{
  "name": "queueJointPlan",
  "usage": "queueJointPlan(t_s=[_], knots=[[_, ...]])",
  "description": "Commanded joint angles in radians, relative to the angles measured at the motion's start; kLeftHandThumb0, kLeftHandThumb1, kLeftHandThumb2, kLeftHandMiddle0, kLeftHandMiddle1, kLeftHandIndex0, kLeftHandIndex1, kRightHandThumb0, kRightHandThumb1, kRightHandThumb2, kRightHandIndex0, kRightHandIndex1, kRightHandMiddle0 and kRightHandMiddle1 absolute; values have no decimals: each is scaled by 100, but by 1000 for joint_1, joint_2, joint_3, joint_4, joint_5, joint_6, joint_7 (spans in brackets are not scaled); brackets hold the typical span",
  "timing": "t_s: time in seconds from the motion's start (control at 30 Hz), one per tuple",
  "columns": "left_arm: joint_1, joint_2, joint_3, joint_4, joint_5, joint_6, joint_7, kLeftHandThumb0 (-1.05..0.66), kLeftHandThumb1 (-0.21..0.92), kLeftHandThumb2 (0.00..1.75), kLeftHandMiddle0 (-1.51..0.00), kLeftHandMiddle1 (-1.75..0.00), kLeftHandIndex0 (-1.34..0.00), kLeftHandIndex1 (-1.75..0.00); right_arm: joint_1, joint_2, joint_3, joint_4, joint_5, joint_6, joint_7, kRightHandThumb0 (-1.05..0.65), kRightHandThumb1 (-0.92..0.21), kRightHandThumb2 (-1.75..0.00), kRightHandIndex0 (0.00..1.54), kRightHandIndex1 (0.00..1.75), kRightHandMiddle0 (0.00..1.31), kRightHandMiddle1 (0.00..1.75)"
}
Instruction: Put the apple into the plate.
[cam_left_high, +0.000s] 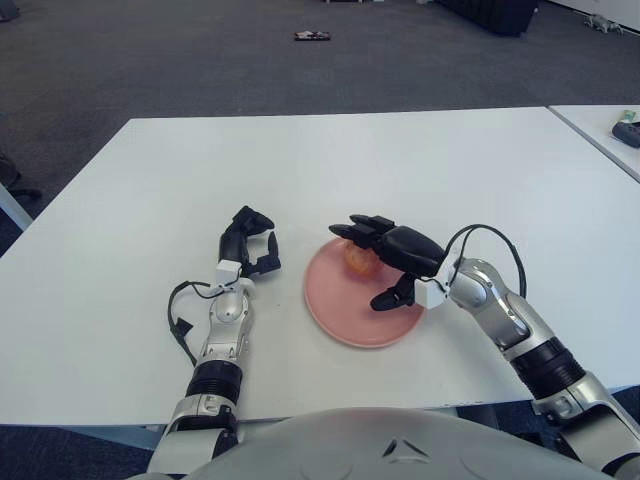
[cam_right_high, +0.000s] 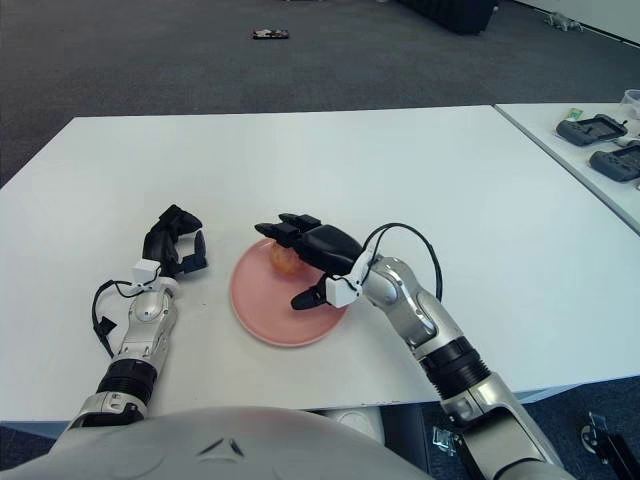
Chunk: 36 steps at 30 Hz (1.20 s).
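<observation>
On the pink plate (cam_left_high: 345, 315) lies the apple (cam_left_high: 358, 258), the right hand (cam_left_high: 392, 258) arched over it, fingers spread, gripping nothing. Left of the plate, the left hand (cam_left_high: 248, 243) shows curled, empty.

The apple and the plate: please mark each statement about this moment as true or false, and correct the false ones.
1. The apple lies on the pink plate. True.
2. The right hand grips the apple tightly. False: its fingers are spread above the apple and hold nothing.
3. The left hand shows to the left of the plate. True.
4. The plate is blue. False: it is pink.
5. The apple sits at the near edge of the plate. False: it sits in the far part, partly hidden under the right hand.
</observation>
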Motion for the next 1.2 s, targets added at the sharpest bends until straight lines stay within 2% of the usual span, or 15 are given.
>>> queueJointPlan(t_s=[0.0,0.23,0.5,0.6,0.73,0.77,0.8,0.83,0.9,0.93,0.97,1.07,1.17], knots=[[52,-4,-1,63,1,42,-1,-51,25,142,-130,-175,-67,-175,11,0,-17,-12,-1,-1,-20,-79,-53,-86,0,0,0,0],[52,-3,-1,61,0,49,-2,-51,24,143,-132,-175,-68,-175,19,9,-52,-24,50,14,-27,-92,-62,-74,0,0,0,0],[55,-1,-3,57,3,54,-2,-52,22,145,-133,-175,-69,-175,57,22,-141,-114,213,124,26,-97,-63,-71,0,0,0,0],[55,-1,-2,55,0,59,-5,-52,22,145,-132,-175,-69,-175,91,62,-177,-131,277,157,-3,-98,-65,-72,0,0,0,0],[58,-2,-3,52,2,55,-2,-52,22,145,-132,-175,-69,-175,153,120,-247,-122,341,141,-89,-97,-69,-73,0,0,0,0],[58,-2,-3,52,2,55,-1,-52,22,145,-132,-175,-69,-175,162,167,-264,-110,360,120,-140,-96,-71,-74,0,0,1,0],[58,-2,-3,52,2,54,0,-52,22,145,-132,-175,-69,-175,168,203,-276,-102,372,105,-177,-94,-71,-75,0,10,0,13],[57,-4,-2,53,4,52,5,-52,22,146,-133,-175,-70,-175,173,240,-290,-92,384,83,-219,-90,-72,-76,0,24,0,33],[57,-5,-1,53,6,50,11,-52,21,146,-133,-175,-70,-175,176,270,-303,-81,391,61,-255,-85,-72,-79,0,49,0,65],[57,-6,0,54,5,49,12,-53,21,146,-133,-175,-70,-175,178,288,-316,-70,407,44,-275,-82,-78,-81,0,60,0,73],[57,-7,1,54,4,48,12,-53,21,147,-133,-175,-71,-175,179,310,-331,-60,422,27,-298,-80,-76,-84,0,76,0,89],[56,-8,2,55,0,47,9,-53,20,147,-133,-175,-71,-175,188,363,-369,-40,462,-10,-349,-75,-73,-95,2,109,0,119],[55,-7,2,57,-3,49,4,-53,20,147,-133,-175,-71,-175,218,402,-408,-17,501,-47,-389,-70,-73,-101,6,122,0,134]])
